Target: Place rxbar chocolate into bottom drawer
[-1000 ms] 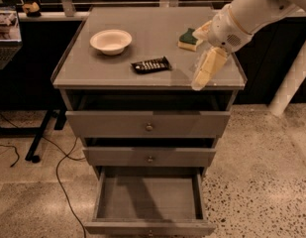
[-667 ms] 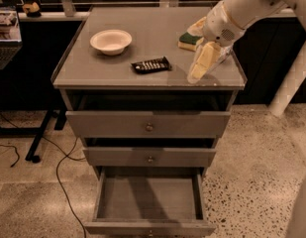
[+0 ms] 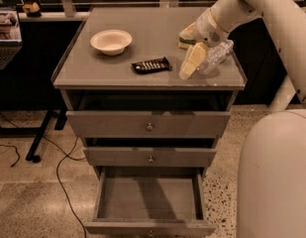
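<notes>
- Three grey drawers sit in the cabinet (image 3: 68, 78). The top drawer (image 3: 118, 125) and middle drawer (image 3: 118, 156) are pushed in, each with a small round knob at the centre.
- The bottom drawer (image 3: 147, 200) is pulled out towards the camera. Its flat grey floor and low side walls are in view, and nothing is lying inside.
- The rxbar chocolate (image 3: 151, 64) lies flat on the cabinet top, near the front edge and about mid-width. The black wrapper has its pale lettering facing up, and the bar is angled slightly. It is not in the drawer.
- The gripper (image 3: 186, 71) is low over the cabinet top, just right of the bar and apart from it, pointing down and to the left. It is wide open. Nothing is seen held in it.
- The arm comes in from the upper right, with the wrist above the right rear part of the top.
- A clear plastic bottle (image 3: 215, 57) lies on its side just right of the gripper, near the right edge.
- The sponge (image 3: 184, 41) is partly hidden behind the wrist, and only its green-and-yellow edge shows.
- A white bowl (image 3: 111, 41) stands upright left of centre, well apart from the gripper.
- The robot base (image 3: 274, 177) fills the lower right corner.
- A dark cable (image 3: 57, 175) trails across the speckled floor to the left of the cabinet.
</notes>
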### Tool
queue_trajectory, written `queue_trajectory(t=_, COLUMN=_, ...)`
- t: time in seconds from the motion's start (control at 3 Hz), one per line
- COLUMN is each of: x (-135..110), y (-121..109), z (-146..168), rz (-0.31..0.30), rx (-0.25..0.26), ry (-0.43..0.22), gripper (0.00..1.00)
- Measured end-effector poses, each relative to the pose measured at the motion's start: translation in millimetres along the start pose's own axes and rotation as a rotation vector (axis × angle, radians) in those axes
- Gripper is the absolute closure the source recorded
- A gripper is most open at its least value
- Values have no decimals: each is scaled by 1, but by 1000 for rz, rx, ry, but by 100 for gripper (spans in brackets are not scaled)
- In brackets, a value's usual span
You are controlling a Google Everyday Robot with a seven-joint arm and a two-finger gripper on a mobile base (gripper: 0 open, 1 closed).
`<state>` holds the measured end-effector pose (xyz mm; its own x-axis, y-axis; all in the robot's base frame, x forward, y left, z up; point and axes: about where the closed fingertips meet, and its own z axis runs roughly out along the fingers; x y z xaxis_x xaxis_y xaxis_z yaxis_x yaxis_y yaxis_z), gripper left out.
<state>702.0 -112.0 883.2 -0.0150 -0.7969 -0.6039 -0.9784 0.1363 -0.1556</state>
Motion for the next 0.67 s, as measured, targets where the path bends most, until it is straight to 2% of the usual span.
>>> queue_trajectory(t=0.33, x=0, y=-1, z=1, rz=1, rx=1, ry=-1, gripper=0)
queue_trajectory(t=0.67, x=9, y=-3, z=2, rz=54, rx=25, ry=-15, gripper=0)
